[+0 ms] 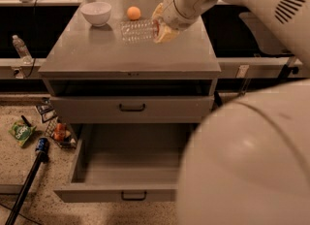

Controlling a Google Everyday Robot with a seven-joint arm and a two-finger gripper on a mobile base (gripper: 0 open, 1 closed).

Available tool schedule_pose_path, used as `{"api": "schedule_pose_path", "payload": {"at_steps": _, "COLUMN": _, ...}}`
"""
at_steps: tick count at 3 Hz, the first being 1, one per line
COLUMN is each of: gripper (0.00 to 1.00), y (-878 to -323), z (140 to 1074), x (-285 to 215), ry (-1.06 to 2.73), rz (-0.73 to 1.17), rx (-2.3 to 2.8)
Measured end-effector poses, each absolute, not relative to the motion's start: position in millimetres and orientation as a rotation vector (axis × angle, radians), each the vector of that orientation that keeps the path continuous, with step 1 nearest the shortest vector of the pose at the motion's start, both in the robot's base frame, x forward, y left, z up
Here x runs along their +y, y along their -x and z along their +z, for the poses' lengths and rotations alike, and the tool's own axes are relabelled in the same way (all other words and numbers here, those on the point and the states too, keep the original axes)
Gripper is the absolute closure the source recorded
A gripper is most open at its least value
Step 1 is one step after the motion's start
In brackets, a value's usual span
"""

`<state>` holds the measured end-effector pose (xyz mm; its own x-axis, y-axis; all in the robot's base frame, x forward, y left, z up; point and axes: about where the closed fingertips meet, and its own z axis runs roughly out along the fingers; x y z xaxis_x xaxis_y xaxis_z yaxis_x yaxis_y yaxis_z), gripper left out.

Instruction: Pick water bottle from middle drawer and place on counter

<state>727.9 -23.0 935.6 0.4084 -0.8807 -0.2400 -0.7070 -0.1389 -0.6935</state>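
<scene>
The water bottle (137, 30), clear and ribbed, lies sideways over the counter (121, 54), held well above its surface. My gripper (159, 29) is at the bottle's right end and shut on it, with the white arm reaching in from the upper right. The middle drawer (121, 170) is pulled open at the bottom of the cabinet and looks empty inside.
A white bowl (96, 13) and an orange ball (133, 13) sit at the back of the counter. Another clear bottle (20, 47) stands on a ledge at left. Packets, a basket and a pole (29, 180) lie on the floor at left. The robot's white body (252, 166) fills the lower right.
</scene>
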Motion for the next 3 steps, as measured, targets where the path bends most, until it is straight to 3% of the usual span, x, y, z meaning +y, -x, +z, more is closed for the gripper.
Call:
{"api": "schedule_pose_path", "payload": {"at_steps": 1, "gripper": 1.00, "y": -748.4, "z": 937.2, "x": -20.7, "ry": 1.888, "rz": -0.177, "rx": 1.414}}
{"api": "schedule_pose_path", "payload": {"at_steps": 3, "gripper": 0.51, "y": -785.2, "z": 923.5, "x": -13.1, "ry": 1.938, "rz": -0.085, "rx": 1.482}}
